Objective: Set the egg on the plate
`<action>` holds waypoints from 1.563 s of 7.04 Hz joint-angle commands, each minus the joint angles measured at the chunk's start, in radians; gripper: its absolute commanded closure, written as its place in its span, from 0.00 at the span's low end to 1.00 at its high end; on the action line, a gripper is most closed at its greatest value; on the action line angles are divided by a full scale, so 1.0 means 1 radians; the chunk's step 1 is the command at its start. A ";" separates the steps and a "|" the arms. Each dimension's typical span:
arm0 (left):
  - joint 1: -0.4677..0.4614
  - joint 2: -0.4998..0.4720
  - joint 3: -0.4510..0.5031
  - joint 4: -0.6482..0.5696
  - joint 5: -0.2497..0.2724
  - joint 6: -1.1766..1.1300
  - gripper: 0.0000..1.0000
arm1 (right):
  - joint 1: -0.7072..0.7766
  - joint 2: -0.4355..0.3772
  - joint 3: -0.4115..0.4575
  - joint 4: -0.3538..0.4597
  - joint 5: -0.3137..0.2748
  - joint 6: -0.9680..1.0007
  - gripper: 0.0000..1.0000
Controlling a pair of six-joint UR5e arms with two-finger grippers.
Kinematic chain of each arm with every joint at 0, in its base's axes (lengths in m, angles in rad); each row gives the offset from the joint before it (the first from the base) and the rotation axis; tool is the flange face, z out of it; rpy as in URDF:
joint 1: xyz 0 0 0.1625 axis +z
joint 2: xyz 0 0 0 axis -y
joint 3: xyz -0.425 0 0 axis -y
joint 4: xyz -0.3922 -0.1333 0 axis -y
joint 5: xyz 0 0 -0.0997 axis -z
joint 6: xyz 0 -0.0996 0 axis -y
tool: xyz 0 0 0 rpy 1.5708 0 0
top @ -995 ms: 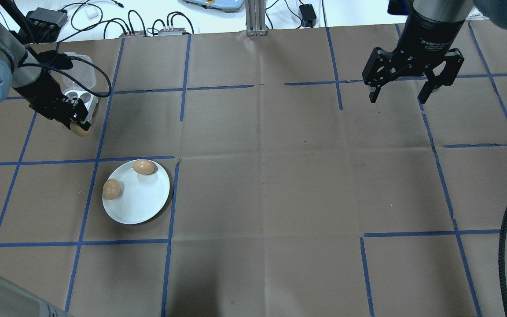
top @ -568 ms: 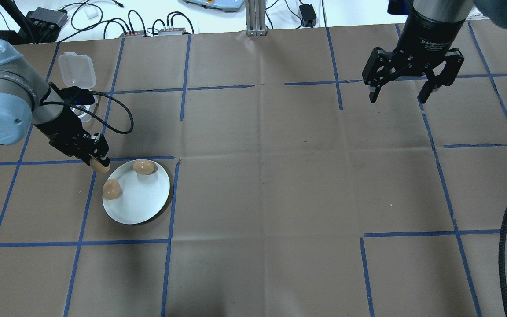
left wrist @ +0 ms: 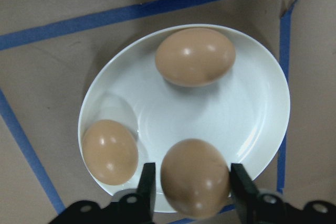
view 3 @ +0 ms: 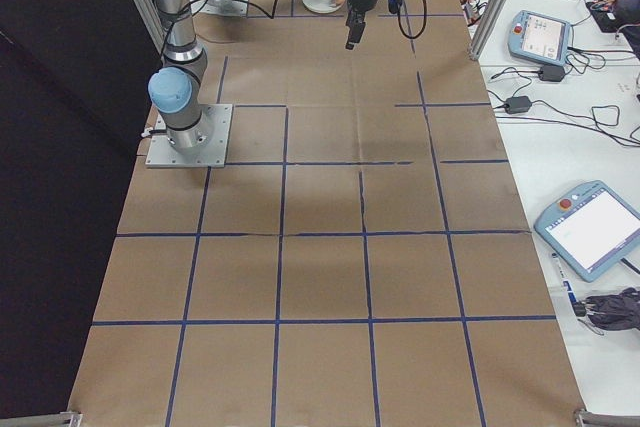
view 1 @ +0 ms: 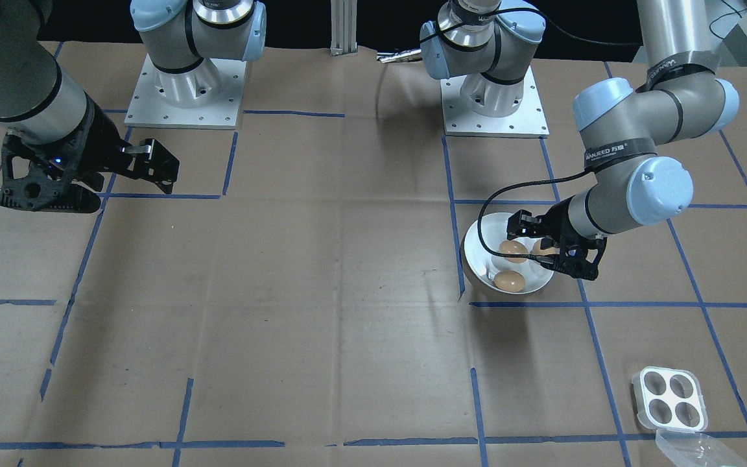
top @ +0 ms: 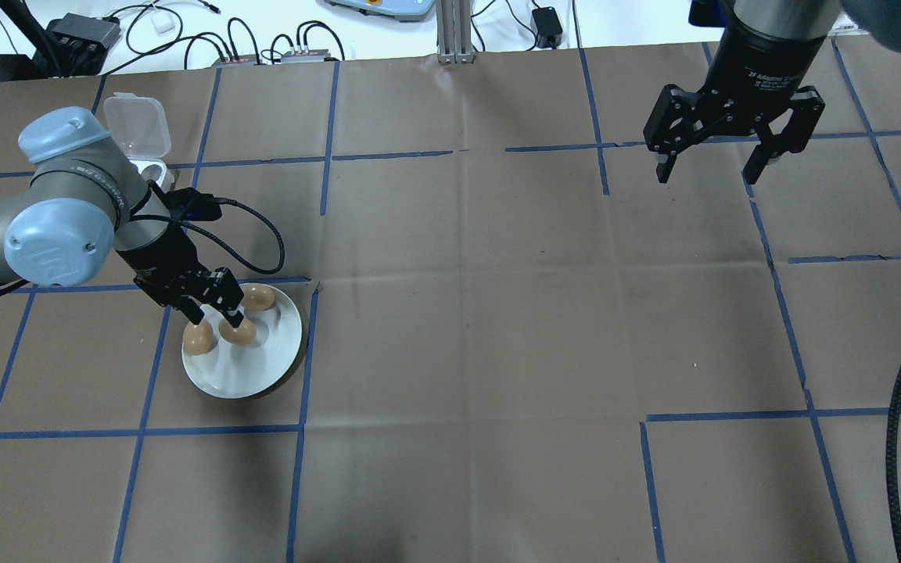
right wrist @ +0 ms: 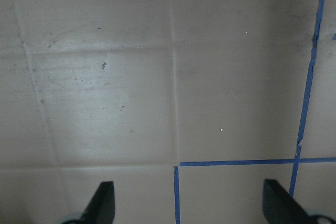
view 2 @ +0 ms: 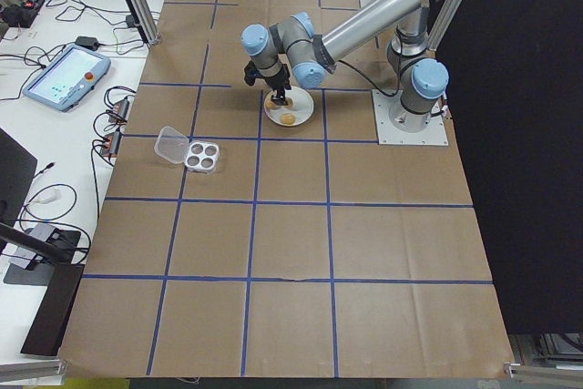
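Above the round glossy white plate (top: 259,374), the smooth brown egg (left wrist: 195,178) is being let go from the left gripper's (top: 216,316) opening fingers (two more brown eggs (left wrist: 195,56) lie on the plate). Far across the table, the right gripper (top: 712,167) hangs with jaws spread.

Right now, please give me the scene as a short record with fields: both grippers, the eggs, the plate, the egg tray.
left gripper: opening, letting go of a brown egg, over the plate
round glossy white plate: holds two other brown eggs, lying apart
right gripper: open, empty, above bare table
small white four-hole egg tray: empty, clear lid open
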 commanded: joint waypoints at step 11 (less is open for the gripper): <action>-0.135 0.479 0.031 -0.320 0.037 -0.191 0.00 | 0.000 -0.001 0.000 0.000 0.000 0.000 0.00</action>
